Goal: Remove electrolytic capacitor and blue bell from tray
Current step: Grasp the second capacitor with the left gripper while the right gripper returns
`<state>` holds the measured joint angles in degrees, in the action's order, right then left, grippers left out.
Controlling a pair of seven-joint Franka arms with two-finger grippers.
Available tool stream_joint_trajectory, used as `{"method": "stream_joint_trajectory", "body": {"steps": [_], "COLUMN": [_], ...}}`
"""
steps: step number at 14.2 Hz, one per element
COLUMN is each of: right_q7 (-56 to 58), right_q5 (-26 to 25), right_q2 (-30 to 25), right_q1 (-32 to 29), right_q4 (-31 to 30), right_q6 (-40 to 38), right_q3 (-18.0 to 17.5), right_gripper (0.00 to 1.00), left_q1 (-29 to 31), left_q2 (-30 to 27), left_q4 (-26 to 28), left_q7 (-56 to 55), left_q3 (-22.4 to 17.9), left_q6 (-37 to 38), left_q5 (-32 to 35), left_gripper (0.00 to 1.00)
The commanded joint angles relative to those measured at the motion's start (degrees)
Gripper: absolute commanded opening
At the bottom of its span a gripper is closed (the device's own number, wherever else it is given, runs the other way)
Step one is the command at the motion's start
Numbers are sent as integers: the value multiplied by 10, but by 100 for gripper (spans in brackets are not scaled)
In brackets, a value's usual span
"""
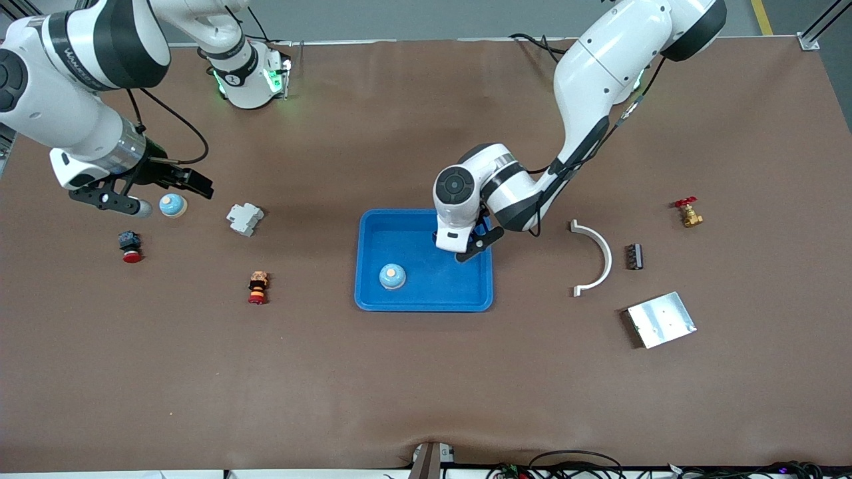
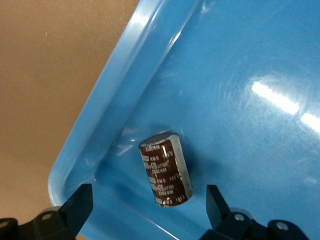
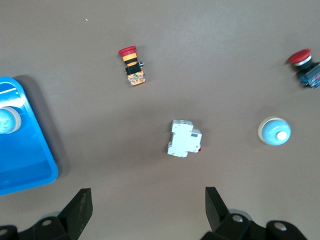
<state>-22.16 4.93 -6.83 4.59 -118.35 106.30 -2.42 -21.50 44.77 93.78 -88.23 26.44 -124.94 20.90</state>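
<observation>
A brown capacitor (image 2: 166, 170) lies on its side in a corner of the blue tray (image 1: 426, 303), between the open fingers of my left gripper (image 2: 148, 195), which hangs low over that corner (image 1: 474, 246). In the front view the gripper hides the capacitor. One blue bell (image 1: 393, 276) sits in the tray, nearer the front camera. A second blue bell (image 1: 172, 205) sits on the table toward the right arm's end and shows in the right wrist view (image 3: 274, 131). My right gripper (image 1: 198, 182) is open and empty in the air beside that bell (image 3: 147, 197).
A white breaker (image 1: 244, 218), a red-and-blue push button (image 1: 130, 246) and an orange-red stacked button (image 1: 257, 287) lie near the second bell. A white curved bracket (image 1: 594, 256), a small black part (image 1: 634, 256), a metal plate (image 1: 661, 319) and a brass valve (image 1: 687, 213) lie toward the left arm's end.
</observation>
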Motion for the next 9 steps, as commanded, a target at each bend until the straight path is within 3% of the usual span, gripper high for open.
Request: {"method": "stream_joint_trajectory", "body": {"steps": [1,8,9], "right_q7": [-50,-139,-146], "right_q5": [10,11,11], "right_q2": [10,54,67], "right_q1": [31,100,104], "right_q4": [13,43,53], "right_q6": [0,29,30], "right_q3": [4,4,3], "right_gripper": [100,100,100], "left_q1": [-6,-6,-6], "left_q2": [-1,12,12], "left_q4": [-4,-4,-4], "left_q7": [-10,-11,-11], "left_q3": [-3,-4,-4], "left_q6": [-3,-18,-18], "left_q5": [-12,-14,-14], "left_gripper": [100,100,89]}}
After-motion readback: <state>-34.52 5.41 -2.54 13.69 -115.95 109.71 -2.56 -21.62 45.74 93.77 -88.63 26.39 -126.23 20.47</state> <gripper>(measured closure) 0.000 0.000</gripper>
